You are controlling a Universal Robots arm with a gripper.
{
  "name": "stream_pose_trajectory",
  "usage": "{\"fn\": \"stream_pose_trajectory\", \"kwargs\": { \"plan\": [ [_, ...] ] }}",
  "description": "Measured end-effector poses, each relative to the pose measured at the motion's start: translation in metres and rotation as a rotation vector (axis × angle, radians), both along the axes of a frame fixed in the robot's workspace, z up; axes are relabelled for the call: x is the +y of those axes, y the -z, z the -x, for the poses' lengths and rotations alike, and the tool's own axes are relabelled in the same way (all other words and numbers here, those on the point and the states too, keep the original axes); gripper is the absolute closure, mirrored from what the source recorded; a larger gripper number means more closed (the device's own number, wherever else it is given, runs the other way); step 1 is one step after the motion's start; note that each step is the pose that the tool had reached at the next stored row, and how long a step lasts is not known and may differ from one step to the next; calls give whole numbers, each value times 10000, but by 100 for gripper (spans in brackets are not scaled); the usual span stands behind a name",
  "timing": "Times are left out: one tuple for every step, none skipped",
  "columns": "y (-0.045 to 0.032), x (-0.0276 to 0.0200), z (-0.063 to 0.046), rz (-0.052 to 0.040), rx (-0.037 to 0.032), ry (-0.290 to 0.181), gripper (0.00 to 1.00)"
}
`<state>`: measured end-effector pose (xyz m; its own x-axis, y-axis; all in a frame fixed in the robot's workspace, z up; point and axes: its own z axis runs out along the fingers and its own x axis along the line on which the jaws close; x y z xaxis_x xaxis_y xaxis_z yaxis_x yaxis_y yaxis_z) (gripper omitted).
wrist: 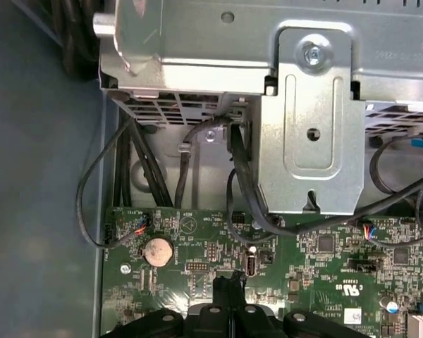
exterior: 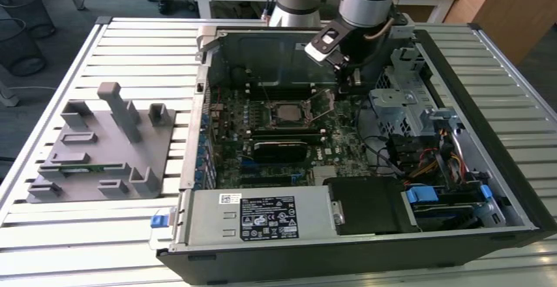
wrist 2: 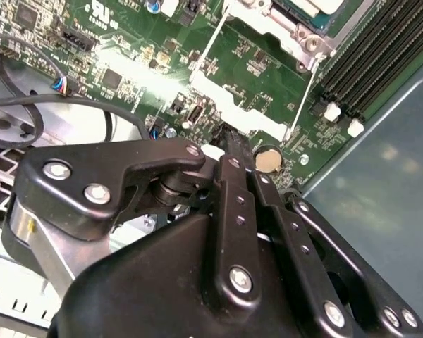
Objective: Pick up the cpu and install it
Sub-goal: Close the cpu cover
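cpu (exterior: 287, 111): lying in the socket (wrist 2: 264, 24), near the gripper, untouched by it.
gripper (wrist 2: 229, 138): fingers pressing together, gripping nothing, hovering low beside the socket.
Progress: seating is looking done; the socket frame is seemingly standing unlatched.

Surface: pale metal table (exterior: 130, 52), slatted, ribs running across from the exterior view's left to its right.
On it, middle to exterior view's right: open black computer case (exterior: 348, 254), lying on its side, open face up, covering most of that half.
On it, exterior view's left: grey moulded holder (exterior: 104, 156) with upright posts, flat on the slats, near the case, not touching.
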<state>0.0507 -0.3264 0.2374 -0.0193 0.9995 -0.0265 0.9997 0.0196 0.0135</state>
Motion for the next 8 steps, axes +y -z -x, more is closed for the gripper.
{"fn": "stream_pose_trajectory", "kwargs": {
  "plan": [
    [1, 0, 14, 0, 0, 0, 89],
    [1, 0, 27, 1, 1, 0, 89],
    [1, 0, 39, 1, 1, 0, 89],
    [1, 0, 50, 0, 0, 0, 89],
    [1, 0, 63, 0, 0, 0, 89],
    [1, 0, 76, 0, 0, -1, 89],
    [1, 0, 87, 0, 0, 0, 89],
    [1, 0, 97, 0, 0, 0, 89]
  ]
}}
